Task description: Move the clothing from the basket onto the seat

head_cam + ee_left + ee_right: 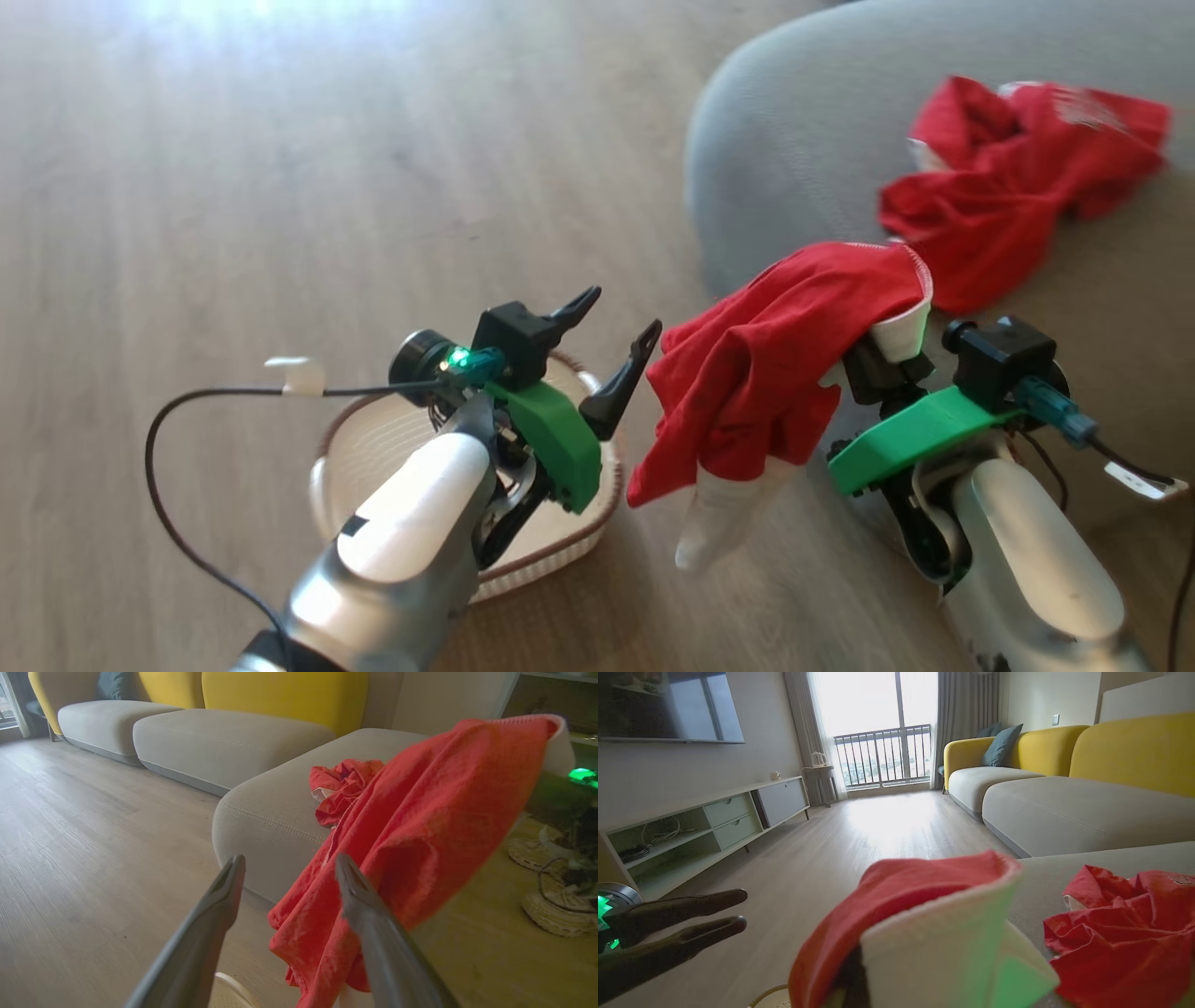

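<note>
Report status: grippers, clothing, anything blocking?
Left gripper open, empty, above the basket. Right gripper carries the clothing draped over it, jaws hidden, at the seat edge. Another red garment already on the seat. Nothing in the way.

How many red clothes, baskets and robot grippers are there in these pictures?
Red garments: 2, the lying garment on the seat and the hanging garment over the right gripper
Baskets: 1, the basket
Grippers: 2, counting the left gripper
Total: 5

wood floor [280,187], yellow sofa back [1134,751], teal cushion [1001,744], low tv cabinet [714,821].
</note>
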`<state>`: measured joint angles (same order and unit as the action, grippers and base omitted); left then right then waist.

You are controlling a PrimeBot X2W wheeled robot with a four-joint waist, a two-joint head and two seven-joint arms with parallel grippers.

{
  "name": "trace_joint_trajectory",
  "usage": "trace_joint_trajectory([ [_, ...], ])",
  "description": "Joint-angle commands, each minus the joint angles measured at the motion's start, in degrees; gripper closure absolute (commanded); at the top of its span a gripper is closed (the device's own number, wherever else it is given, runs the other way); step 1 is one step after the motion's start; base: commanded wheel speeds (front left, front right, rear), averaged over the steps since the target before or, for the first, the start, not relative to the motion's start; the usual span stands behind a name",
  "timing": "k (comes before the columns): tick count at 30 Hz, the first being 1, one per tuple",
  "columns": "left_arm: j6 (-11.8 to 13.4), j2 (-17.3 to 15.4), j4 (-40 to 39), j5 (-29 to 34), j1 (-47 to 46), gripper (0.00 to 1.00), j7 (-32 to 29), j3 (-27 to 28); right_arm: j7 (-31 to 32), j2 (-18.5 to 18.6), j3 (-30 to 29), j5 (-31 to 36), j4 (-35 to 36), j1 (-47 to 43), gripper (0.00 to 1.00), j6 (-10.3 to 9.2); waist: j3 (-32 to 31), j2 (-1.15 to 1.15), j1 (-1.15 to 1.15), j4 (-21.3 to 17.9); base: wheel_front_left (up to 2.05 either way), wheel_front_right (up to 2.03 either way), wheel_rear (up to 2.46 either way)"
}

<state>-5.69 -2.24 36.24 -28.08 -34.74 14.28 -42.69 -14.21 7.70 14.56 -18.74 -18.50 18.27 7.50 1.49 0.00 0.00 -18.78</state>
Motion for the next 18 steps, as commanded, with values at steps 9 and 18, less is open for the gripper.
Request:
trace_joint_trajectory([
  [9,-1.26,-0.65,-5.07,2.19,1.98,0.0,0.72,4.82,-0.79,-0.41,-2.02,-0.2,5.75,-1.85,1.0,-0.01,-0.6,0.0,0.0,-10.32,0.0,0.0,0.0],
  [18,-1.68,-0.65,-6.6,2.41,1.54,0.0,0.72,3.33,-0.79,-1.06,-7.72,0.69,11.11,-5.97,1.0,-0.01,1.59,0.0,0.0,-11.68,0.0,0.0,0.0],
])
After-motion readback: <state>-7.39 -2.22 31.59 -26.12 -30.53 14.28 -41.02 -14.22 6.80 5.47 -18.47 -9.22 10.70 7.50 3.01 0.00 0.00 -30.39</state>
